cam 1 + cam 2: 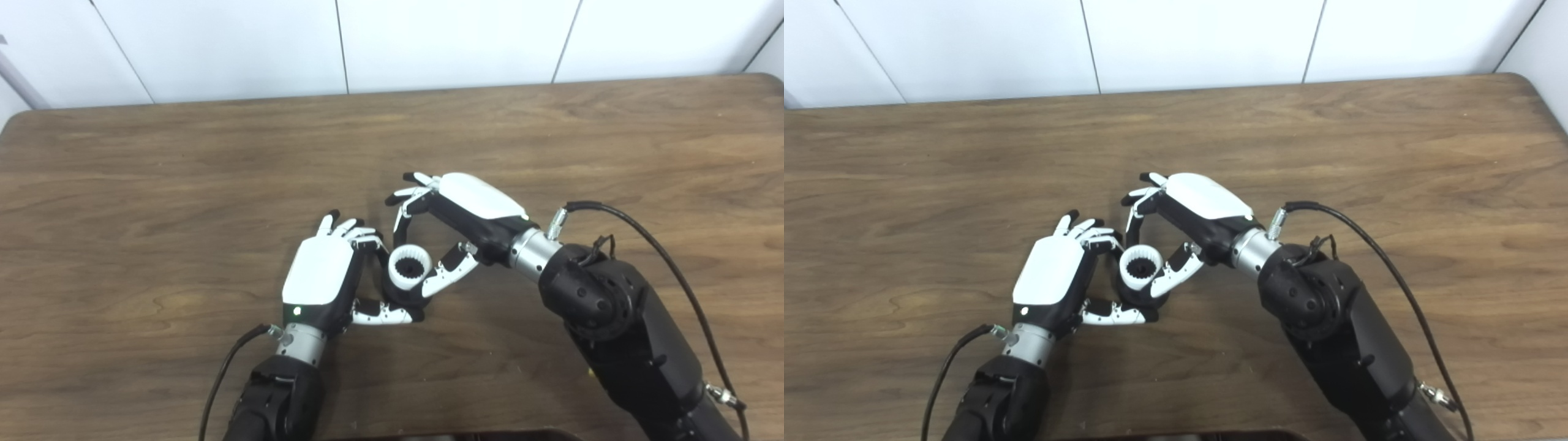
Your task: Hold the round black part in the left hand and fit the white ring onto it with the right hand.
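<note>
Now left hand (pixel 321 275) clamped on round black part (pixel 401 294); white ring (pixel 409 266) seated atop it. Right hand (pixel 456 214), at two o'clock, pinches the ring.

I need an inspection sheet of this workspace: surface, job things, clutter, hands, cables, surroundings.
Surface: brown wooden table, bare apart from the hands and parts.
Job things: white ring with toothed inside sits on top of the round black part.
Clutter: nothing seen.
Hands: left hand is curled around the black part; right hand has thumb and a finger at the ring, whether it grips is unclear.
Cables: black cable loops over the right forearm; another cable runs by the left wrist.
Surroundings: white panelled wall behind the table.
</note>
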